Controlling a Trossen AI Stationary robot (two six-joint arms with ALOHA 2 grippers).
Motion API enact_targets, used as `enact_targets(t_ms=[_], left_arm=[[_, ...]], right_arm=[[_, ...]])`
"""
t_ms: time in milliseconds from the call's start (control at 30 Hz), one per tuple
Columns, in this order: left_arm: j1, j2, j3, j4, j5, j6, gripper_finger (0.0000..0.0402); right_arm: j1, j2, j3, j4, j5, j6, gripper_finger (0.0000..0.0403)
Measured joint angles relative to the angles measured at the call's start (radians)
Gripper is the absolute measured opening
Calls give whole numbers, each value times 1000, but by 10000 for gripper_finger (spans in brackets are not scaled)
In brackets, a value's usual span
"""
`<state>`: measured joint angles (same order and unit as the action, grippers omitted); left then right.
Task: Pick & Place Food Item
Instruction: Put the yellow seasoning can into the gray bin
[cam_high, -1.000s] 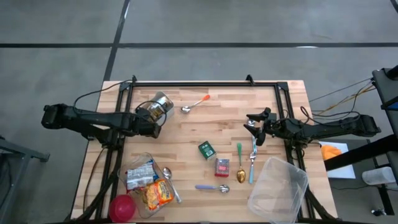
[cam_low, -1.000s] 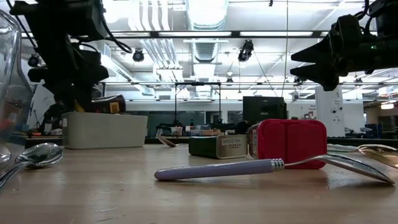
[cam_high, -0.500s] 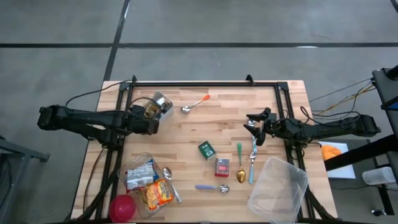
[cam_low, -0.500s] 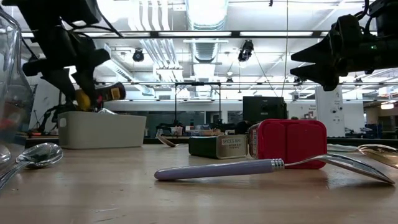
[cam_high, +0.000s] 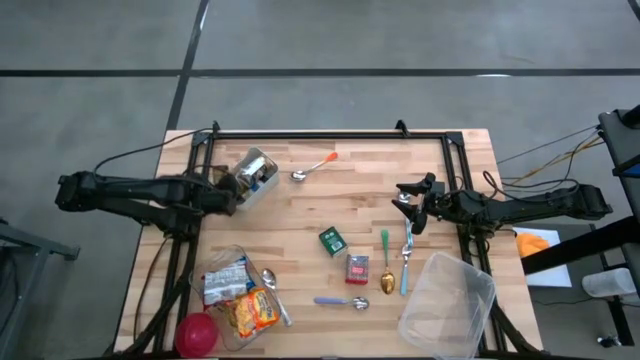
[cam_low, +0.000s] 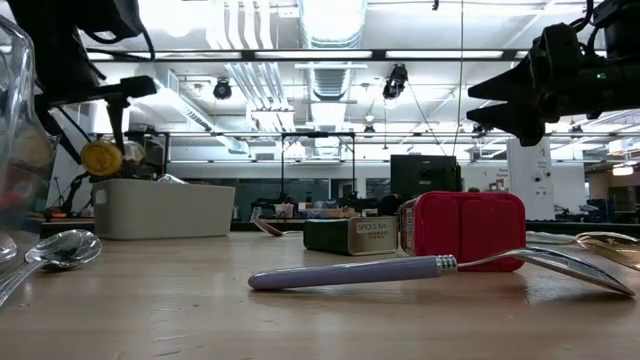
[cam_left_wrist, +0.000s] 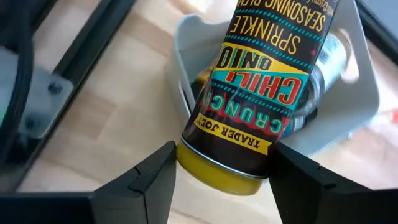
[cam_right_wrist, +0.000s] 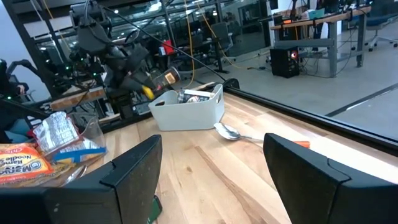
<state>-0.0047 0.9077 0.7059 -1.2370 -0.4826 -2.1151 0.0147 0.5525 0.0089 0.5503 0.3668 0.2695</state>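
A dark seasoning jar (cam_left_wrist: 261, 93) with a yellow cap (cam_low: 100, 157) hangs slanted over a white bin (cam_high: 258, 168) at the table's far left. My left gripper (cam_high: 233, 190) is shut on the jar. The bin (cam_left_wrist: 367, 93) holds other jars and rests on the table. My right gripper (cam_high: 408, 207) stands open and level at the right side, with nothing between its fingers (cam_right_wrist: 130, 168). On the table's middle lie a green tin (cam_high: 332, 240) and a red box (cam_high: 357, 268). My left gripper pinches the jar between its two fingers on opposite sides of the body, just above the yellow cap (cam_left_wrist: 186, 143). The fingers slant down from the table's left side. The jar is tilted, cap end toward the gripper, its other end pointing over the bin, above the bin's rim.
Several spoons lie around the middle: a purple-handled one (cam_low: 350, 270), green and gold ones (cam_high: 386, 262), an orange-handled one (cam_high: 315, 167). A clear tub (cam_high: 447, 305) sits at the near right. A clear tub with food packets (cam_high: 238, 290) and a red lid (cam_high: 197, 333) sit at the near left.
My left gripper has drawn back toward the table's left edge and risen a little, rolling its wrist. The jar has turned with it: it lay level over the bin and now shows its yellow cap toward the table's near edge.
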Motion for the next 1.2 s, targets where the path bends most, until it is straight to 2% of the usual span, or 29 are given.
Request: enact_targets(t_ms=[300, 433, 733, 967, 1200], left_arm=[[2, 11, 48, 19, 23, -365, 214], [22, 38, 47, 39, 33, -482, 214], [127, 126, 48, 146, 32, -391, 214], [145, 131, 41, 187, 102, -448, 214], [163, 192, 40, 194, 102, -451, 214]], right_arm=[[0, 0, 0, 0, 0, 0, 276], [0, 0, 0, 0, 0, 0, 276], [0, 0, 0, 0, 0, 0, 276], [0, 0, 0, 0, 0, 0, 276], [0, 0, 0, 0, 0, 0, 276]])
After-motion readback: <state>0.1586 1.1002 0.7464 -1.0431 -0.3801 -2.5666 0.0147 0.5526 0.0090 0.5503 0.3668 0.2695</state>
